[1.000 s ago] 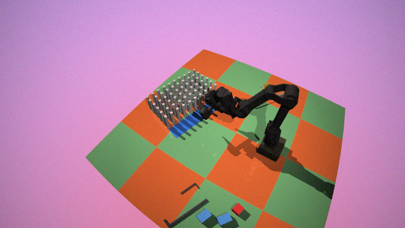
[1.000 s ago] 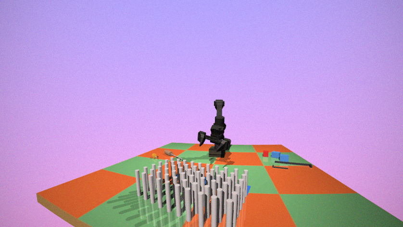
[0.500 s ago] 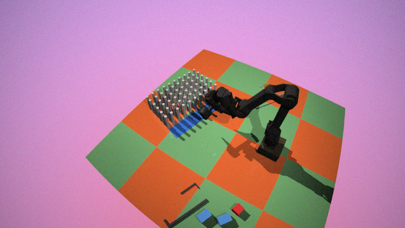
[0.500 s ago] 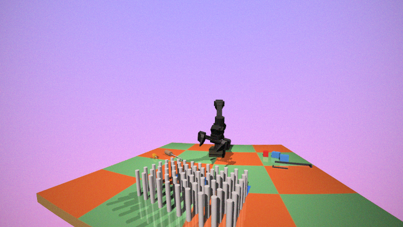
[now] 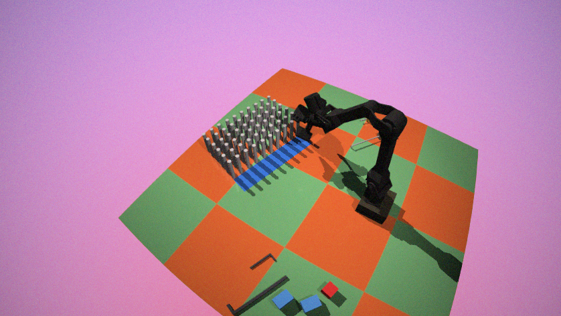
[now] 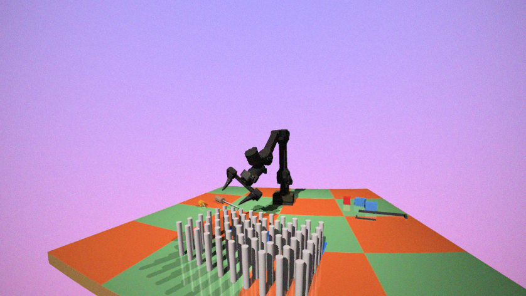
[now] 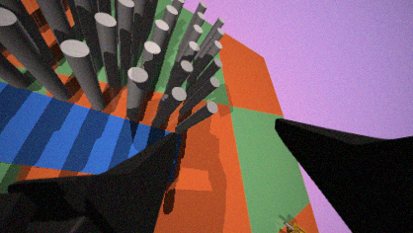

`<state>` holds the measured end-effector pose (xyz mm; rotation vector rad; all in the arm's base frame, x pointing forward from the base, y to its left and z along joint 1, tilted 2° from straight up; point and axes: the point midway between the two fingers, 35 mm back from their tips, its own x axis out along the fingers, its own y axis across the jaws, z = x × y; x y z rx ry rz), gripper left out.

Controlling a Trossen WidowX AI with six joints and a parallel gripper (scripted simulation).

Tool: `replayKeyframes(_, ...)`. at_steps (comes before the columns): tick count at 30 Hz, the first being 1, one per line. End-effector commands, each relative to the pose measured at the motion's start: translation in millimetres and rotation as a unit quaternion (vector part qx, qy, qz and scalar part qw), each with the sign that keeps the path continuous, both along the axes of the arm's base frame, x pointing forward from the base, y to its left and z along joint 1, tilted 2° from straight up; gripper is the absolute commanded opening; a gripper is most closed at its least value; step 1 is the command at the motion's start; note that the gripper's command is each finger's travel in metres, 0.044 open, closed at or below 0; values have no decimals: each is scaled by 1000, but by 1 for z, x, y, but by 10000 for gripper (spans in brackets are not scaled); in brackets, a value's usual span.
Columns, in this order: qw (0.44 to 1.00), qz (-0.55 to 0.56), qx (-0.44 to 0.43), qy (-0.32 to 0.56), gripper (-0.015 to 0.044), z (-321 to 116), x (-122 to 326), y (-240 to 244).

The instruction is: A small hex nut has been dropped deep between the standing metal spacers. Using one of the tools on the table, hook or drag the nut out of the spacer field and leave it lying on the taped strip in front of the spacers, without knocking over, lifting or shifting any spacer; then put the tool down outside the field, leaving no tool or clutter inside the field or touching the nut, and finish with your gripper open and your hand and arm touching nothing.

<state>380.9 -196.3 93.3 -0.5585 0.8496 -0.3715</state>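
Observation:
The grey metal spacers [image 5: 254, 152] [image 6: 179, 239] [image 7: 89, 79] stand upright in a dense field. The blue taped strip [image 5: 241, 184] [image 7: 59, 143] runs along their front. I cannot make out the nut in any view. My gripper [image 6: 231, 197] [image 7: 224, 130] is open and empty, tilted above the table near the strip's right end in the wrist view. A long dark L-shaped tool [image 5: 260, 294] [image 6: 382, 213] and a short one [image 5: 260, 262] [image 6: 365, 218] lie far from the field. A brown-handled tool with a thin rod [image 6: 220, 199] lies on the arm's other side.
A red block [image 5: 329, 289] [image 6: 346, 200] and two blue blocks [image 5: 283, 298] [image 6: 359, 201] sit near the long L-shaped tool. A small yellow object [image 6: 201, 202] [image 7: 295, 227] lies near the brown-handled tool. The corner spacers stand close to one finger in the wrist view.

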Motion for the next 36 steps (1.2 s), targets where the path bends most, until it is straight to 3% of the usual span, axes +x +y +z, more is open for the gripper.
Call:
replayKeyframes(1,994,11,-22,109,440,-14,-23,-53)
replayKeyframes(12,917,124,26,379,440,-43,-161,-190)
replayKeyframes(18,869,219,94,433,440,-50,-257,-224)
replayKeyframes(24,836,313,152,424,440,-52,-348,-230)
replayKeyframes(36,834,319,154,422,440,-52,-350,-227)
